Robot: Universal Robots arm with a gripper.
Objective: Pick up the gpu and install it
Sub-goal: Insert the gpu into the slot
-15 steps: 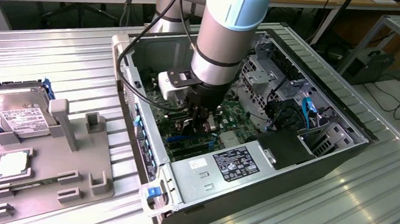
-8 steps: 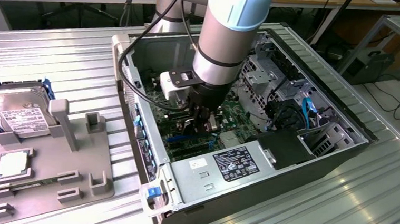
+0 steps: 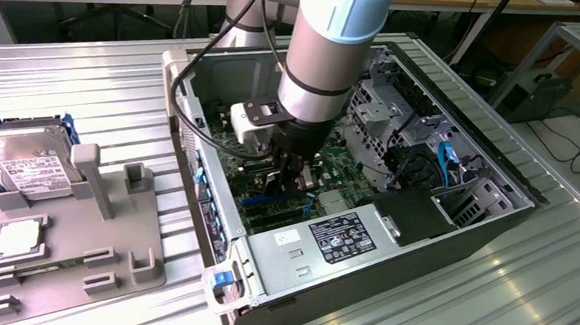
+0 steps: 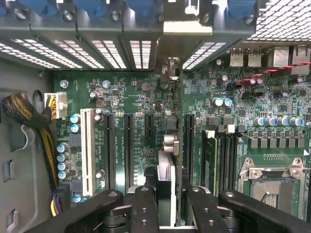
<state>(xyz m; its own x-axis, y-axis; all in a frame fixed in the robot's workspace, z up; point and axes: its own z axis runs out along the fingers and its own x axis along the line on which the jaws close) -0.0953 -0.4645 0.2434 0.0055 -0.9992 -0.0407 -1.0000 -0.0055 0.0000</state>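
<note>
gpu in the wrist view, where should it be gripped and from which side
Grip the gpu by the long edge facing away from the motherboard, pinching its two flat faces and coming in through the case's open side. It stands on edge over the slots, thin and flat. The claw grips it this way.

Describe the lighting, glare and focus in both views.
Exterior view: daylight on its left washes out the ribbed metal table, while the open black computer case stays shadowed inside. Wrist view: the green motherboard is evenly lit and sharp; the black gripper fingers close to the lens look soft, clamped on the thin edge-on gpu.
</note>
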